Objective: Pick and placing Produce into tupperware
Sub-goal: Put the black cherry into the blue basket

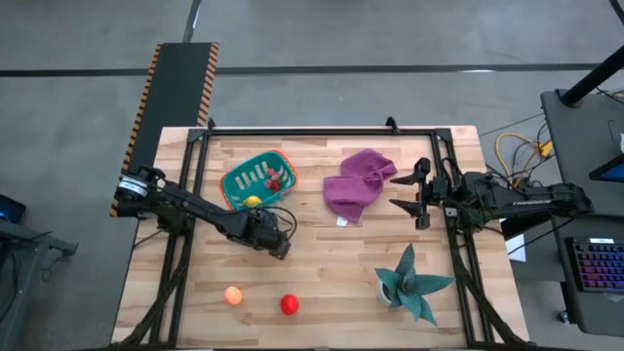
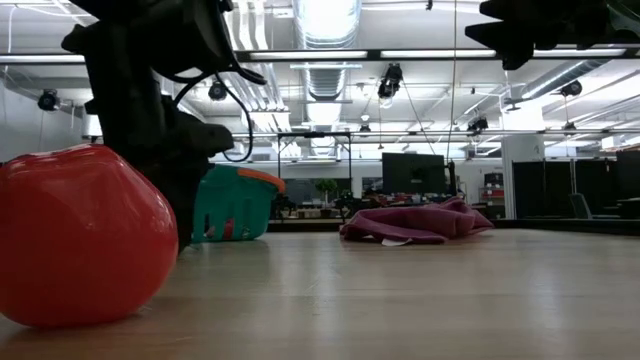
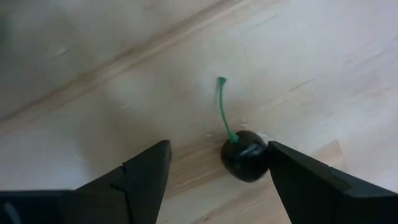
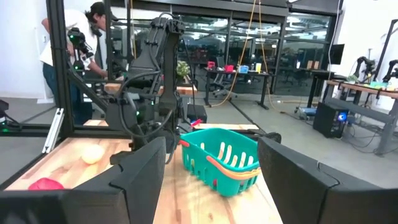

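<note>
Landmark for all positions: teal basket [image 1: 257, 179], orange rim, slotted sides, lying at the far-left part of the wooden table [image 1: 331, 292]. It already holds a yellow piece [image 1: 253, 201] and some small red and pink bits [image 1: 274, 180].

Largest loose items: red ball [image 1: 290, 304] and orange ball [image 1: 233, 294], both well on the near side of the basket, close to each other but apart. Judged light, hollow plastic, smooth and round, so prone to roll or squirt out of a pinch; best taken across the widest girth.

Smallest item: dark cherry [image 3: 245, 155] with a thin green stem [image 3: 222, 107], resting on the table just on the near side of the basket. Judged very light, hard, glossy, slippery. The stem looks too thin and flexible to grip; take hold across the round body, fingers low to the wood.

Left arm: reaches out from the left edge, forearm low, left gripper [image 1: 276, 238] just near-right of the basket, pointed down at the table. In the left wrist view the jaws stand wide apart, straddling the cherry, nothing held; the cherry sits nearer one finger [image 3: 309, 186] than the other, apparently not touching.

Right arm: waits well to the right of the basket, beyond the purple cloth [image 1: 358, 182], right gripper [image 1: 421, 195] aimed toward the basket, jaws spread wide and empty.
</note>
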Tool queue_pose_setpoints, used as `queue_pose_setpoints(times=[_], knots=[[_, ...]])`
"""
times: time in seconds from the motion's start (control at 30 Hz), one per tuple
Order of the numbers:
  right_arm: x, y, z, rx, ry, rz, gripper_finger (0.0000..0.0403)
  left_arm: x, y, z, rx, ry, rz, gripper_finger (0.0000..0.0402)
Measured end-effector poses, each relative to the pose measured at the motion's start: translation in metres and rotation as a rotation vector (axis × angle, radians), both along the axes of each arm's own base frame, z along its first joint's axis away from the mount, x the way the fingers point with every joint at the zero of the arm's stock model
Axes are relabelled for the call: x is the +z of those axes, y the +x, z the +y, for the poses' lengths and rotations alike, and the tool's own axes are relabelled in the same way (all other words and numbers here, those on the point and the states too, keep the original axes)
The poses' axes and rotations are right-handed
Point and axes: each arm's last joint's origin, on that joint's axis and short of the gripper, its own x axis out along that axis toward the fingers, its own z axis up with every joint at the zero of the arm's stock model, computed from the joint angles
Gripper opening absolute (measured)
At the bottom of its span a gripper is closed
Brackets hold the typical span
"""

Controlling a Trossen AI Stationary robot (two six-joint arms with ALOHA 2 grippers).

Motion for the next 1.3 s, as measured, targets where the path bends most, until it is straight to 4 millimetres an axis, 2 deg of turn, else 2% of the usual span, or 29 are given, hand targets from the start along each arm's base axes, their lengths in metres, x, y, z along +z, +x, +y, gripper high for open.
queue_pose_setpoints(times=[0.4, 0.87, 1.3], knots=[[0.0007, -0.0001, 0.0001, 0.003, -0.001, -0.002, 0.0247, -0.0001, 0.0007, 0.0028, -0.02, -0.003, 0.006, 0.0247], [0.0007, -0.0001, 0.0001, 0.002, -0.001, -0.002, 0.0247, -0.0015, -0.0011, 0.0036, -0.044, 0.005, 0.025, 0.0157], [0.0007, -0.0001, 0.0001, 0.001, -0.001, -0.002, 0.0247, -0.0017, -0.0017, 0.0042, -0.097, 0.021, 0.037, 0.0096]])
